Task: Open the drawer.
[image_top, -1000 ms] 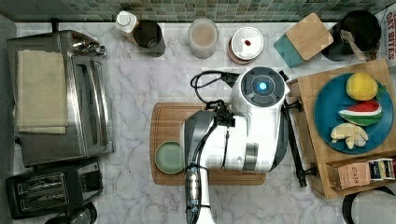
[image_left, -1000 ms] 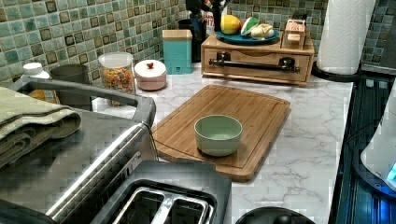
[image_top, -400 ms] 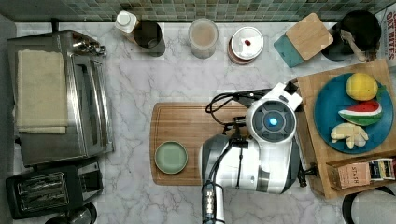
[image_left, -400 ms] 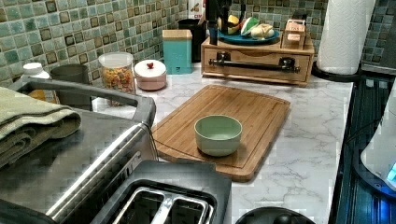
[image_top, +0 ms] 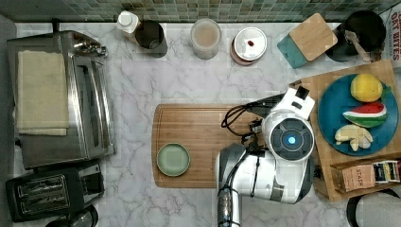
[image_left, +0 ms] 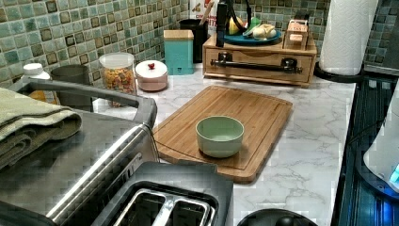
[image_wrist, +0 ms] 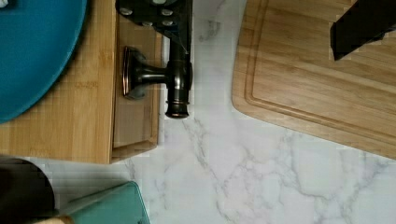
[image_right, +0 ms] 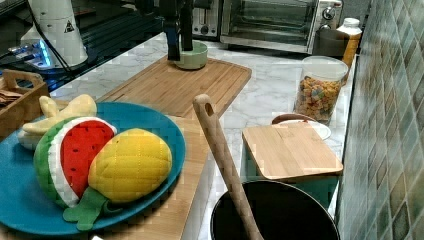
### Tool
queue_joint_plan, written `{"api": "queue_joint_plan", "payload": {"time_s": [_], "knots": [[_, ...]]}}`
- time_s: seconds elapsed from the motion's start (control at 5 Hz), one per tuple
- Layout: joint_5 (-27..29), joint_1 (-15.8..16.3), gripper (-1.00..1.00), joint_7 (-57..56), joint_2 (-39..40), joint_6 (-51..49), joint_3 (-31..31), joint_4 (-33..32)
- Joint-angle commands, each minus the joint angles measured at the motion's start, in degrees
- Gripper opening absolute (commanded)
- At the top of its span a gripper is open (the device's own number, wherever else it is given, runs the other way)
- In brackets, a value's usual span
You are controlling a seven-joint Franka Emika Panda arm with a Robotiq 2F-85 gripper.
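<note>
The drawer [image_left: 259,55] sits in a low wooden box at the back of the counter, its long black bar handle [image_left: 256,66] facing the cutting board. In the wrist view the drawer front [image_wrist: 135,121] and one end of the handle [image_wrist: 177,88] lie right below me. My gripper [image_wrist: 261,28] is open wide. One finger [image_wrist: 159,14] is over the handle and the other [image_wrist: 364,25] is over the board's edge. In the left view the gripper [image_left: 222,37] hangs by the box's left end. The arm's wrist [image_top: 288,139] covers the drawer front in the top view.
A bamboo cutting board [image_top: 198,142] with a green bowl [image_top: 173,159] lies beside the box. A blue plate [image_top: 331,113] of toy fruit rests on the box top. A teal canister [image_top: 307,40], jars, a toaster oven [image_top: 61,99] and a paper towel roll [image_left: 348,33] ring the counter.
The arm has swung toward the top view's right, from over the cutting board to the box. In the left view the gripper has come down at the box's left end.
</note>
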Motion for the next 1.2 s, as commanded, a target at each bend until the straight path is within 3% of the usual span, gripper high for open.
{"api": "queue_joint_plan", "payload": {"time_s": [0.2,0.6,0.8,1.2], "knots": [[-10.3,-5.61,1.0,4.8,0.25,5.59,-3.82,-4.69],[0.53,-7.94,1.0,-3.92,5.04,11.91,-4.1,-6.06],[6.57,-7.26,1.0,-6.15,4.67,11.25,-4.34,-7.34],[-1.64,-4.21,1.0,8.76,0.12,10.83,-4.44,-11.38]]}}
